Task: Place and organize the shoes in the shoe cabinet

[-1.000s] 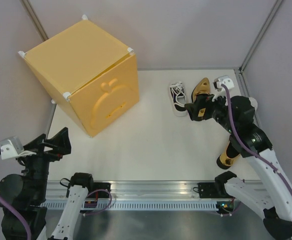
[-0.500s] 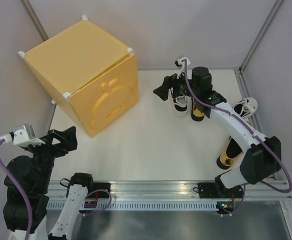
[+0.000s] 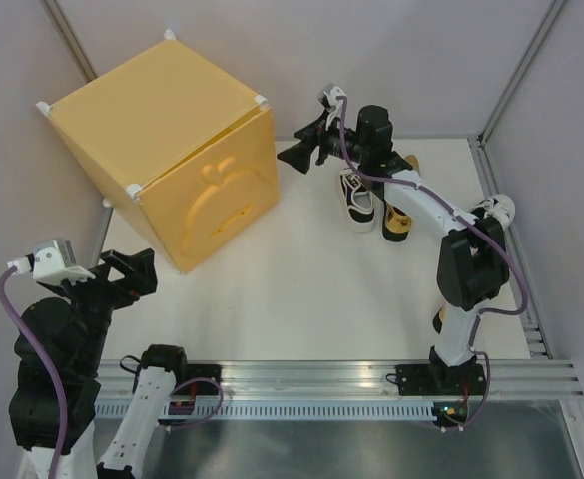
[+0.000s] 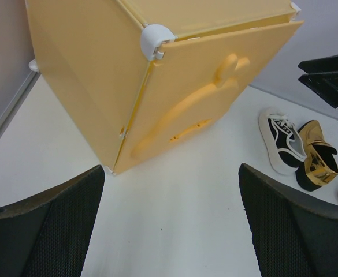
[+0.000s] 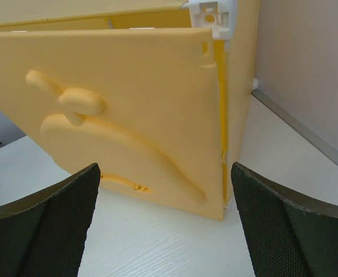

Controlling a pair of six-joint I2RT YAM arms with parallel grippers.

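At near left edge, left gripper (image 3: 124,277) is held raised, fingers spread wide, nothing gripped. On white table (image 3: 272,289), four shoes are counted outside cabinet: white-and-black lace-up sneaker (image 3: 357,198), shiny gold pointed slip-on (image 3: 396,218) just beside it, second sneaker (image 3: 501,207) at right edge, partly hidden by arm. Farther back, right gripper (image 3: 299,156) is pointed at one large yellow plastic cube cabinet (image 3: 152,120), fingers apart, empty.
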